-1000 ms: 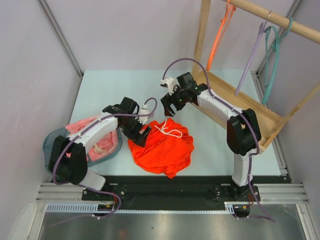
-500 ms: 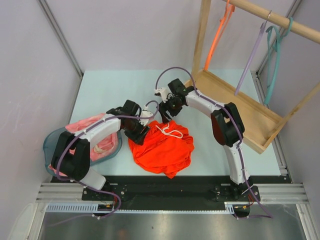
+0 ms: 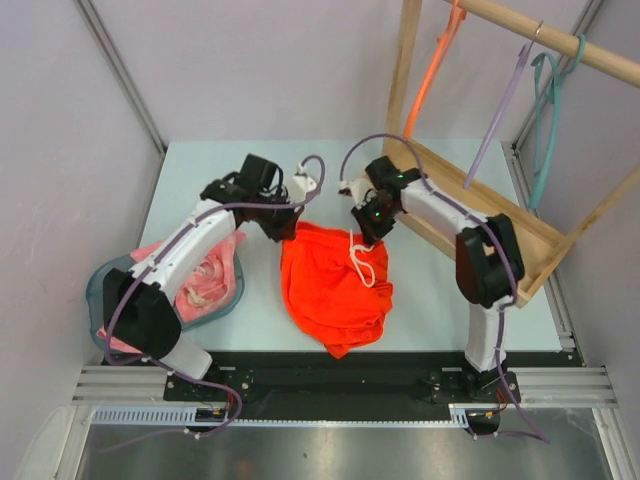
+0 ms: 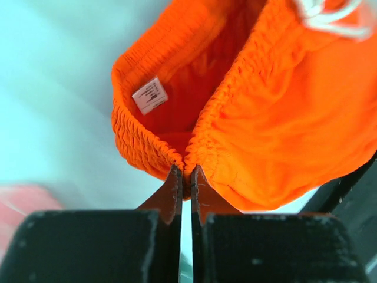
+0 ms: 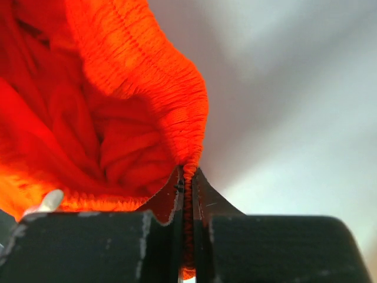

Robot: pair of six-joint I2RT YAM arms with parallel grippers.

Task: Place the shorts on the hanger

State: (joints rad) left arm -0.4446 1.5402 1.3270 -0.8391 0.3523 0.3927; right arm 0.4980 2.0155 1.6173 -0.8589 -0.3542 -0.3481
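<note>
The orange-red shorts (image 3: 335, 285) hang lengthwise from their waistband over the middle of the table, with the white drawstring (image 3: 362, 260) on top. My left gripper (image 3: 285, 228) is shut on the waistband's left end, and the left wrist view shows its fingertips (image 4: 187, 174) pinching the gathered elastic of the shorts (image 4: 265, 118) beside a white label (image 4: 149, 95). My right gripper (image 3: 362, 228) is shut on the right end; the elastic of the shorts (image 5: 106, 118) runs between the fingers of that gripper (image 5: 188, 172). The orange hanger (image 3: 430, 75) hangs from the rail at the back right.
A wooden rack (image 3: 480, 200) stands at the right, its rail also carrying a lilac hanger (image 3: 500, 110) and a teal hanger (image 3: 545, 120). A teal basin (image 3: 100, 290) with a pale pink garment (image 3: 205, 275) sits at the near left.
Both grippers have closed on the waistband, and the left one has pulled it up and toward the back. The crumpled shorts now hang stretched out between them.
</note>
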